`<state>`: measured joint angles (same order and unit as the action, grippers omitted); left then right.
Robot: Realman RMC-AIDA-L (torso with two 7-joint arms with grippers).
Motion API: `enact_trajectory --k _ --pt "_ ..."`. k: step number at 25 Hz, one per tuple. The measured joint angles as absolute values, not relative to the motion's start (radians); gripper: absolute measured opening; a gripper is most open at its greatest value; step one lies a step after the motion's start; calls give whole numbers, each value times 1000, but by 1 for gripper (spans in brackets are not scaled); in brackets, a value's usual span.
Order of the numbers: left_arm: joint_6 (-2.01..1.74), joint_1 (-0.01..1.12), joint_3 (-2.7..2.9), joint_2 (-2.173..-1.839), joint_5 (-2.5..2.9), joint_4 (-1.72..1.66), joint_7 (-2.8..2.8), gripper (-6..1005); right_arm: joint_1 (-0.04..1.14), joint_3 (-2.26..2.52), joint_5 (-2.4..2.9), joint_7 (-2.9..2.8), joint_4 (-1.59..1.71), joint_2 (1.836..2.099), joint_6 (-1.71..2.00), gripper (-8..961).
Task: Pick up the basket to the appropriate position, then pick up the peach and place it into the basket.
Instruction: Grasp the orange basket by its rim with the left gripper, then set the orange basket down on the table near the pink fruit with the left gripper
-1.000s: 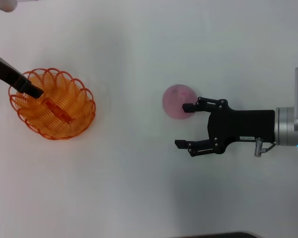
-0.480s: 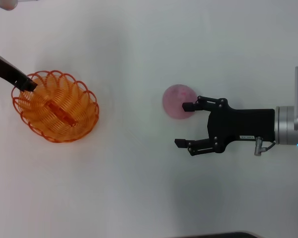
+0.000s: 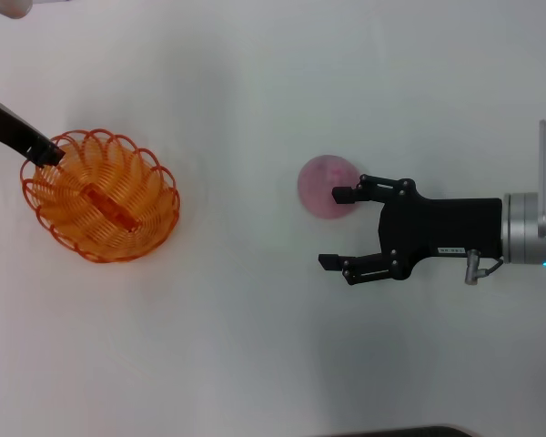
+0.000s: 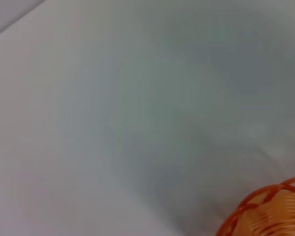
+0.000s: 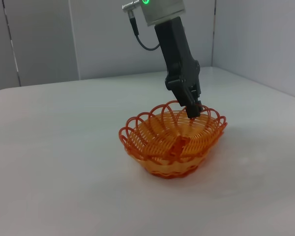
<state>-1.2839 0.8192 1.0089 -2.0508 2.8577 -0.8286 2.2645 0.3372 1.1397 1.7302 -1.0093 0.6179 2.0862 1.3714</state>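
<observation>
Broadly: basket [image 3: 100, 197] at table's left, peach [image 3: 327, 187] near centre.
Light, springy basket: left gripper [image 5: 192, 109] at its far rim, closure unclear. Peach firm, rollable; grasp its widest girth; right gripper [image 3: 335, 228] spread, alongside.

A smooth white matte table [image 3: 255, 364] fills the head view, evenly lit, with soft grey shadows. At its near edge a dark strip shows. In the right wrist view, plain grey wall panels [image 5: 44, 39] with thin vertical seams stand behind the table's far edge, meeting at a corner.
</observation>
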Motion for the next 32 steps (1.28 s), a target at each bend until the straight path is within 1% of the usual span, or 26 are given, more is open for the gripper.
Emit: enact_trajectory --k 13,17,25,32 --pt "-1303 828 1004 -2047 2858 -832 2300 118 340 1140 1725 -1009 618 2086 1374 946" --pt "-1356 853 1000 -2036 2858 -836 2301 112 340 1140 1719 -1010 618 2086 1376 946" --pt "-1464 921 947 -2003 2857 -835 2316 97 343 1140 1718 -1024 620 2086 1378 946" --pt "-1483 942 935 -1989 2858 -819 2345 73 346 1140 1718 -1025 618 2086 1376 945"
